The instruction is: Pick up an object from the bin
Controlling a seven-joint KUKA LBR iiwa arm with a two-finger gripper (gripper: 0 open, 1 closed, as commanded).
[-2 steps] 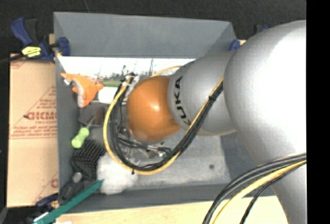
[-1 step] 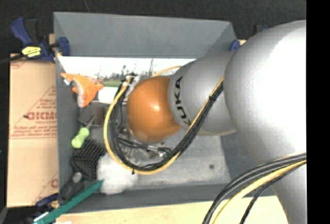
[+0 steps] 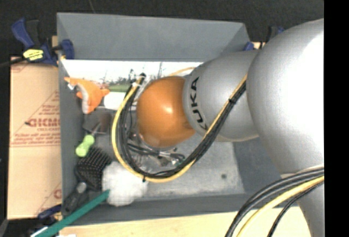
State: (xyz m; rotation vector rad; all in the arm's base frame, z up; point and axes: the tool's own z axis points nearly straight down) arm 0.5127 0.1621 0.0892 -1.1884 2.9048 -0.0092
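At the near wall of the bin (image 3: 163, 200), note a teal-green handle (image 3: 82, 210) lying slantwise; its lower end is cut off beyond the rim. A black bristle head (image 3: 92, 168) lies in the near left corner; whether it joins that handle cannot be told. Just beside it, a white fluffy wad (image 3: 122, 187) touches the arm's yellow-and-black cable loop (image 3: 163, 176). Behind the bristles you see a lime-green piece (image 3: 84, 146), its kind hard to make out. The gripper (image 3: 155, 158) sits low, left of the bin's centre, under the orange wrist cover (image 3: 163, 110), which hides most of it: you cannot tell whether it is wide, narrow or holding anything. The wad, bristle head and lime-green piece lie nearest it; which one it is over cannot be told. Farther back, an orange thing (image 3: 90, 93) lies beside a white thing (image 3: 117, 101), partly behind the cables. A printed card (image 3: 109, 72) stands along the far wall, its right part hidden by the arm (image 3: 262, 89)
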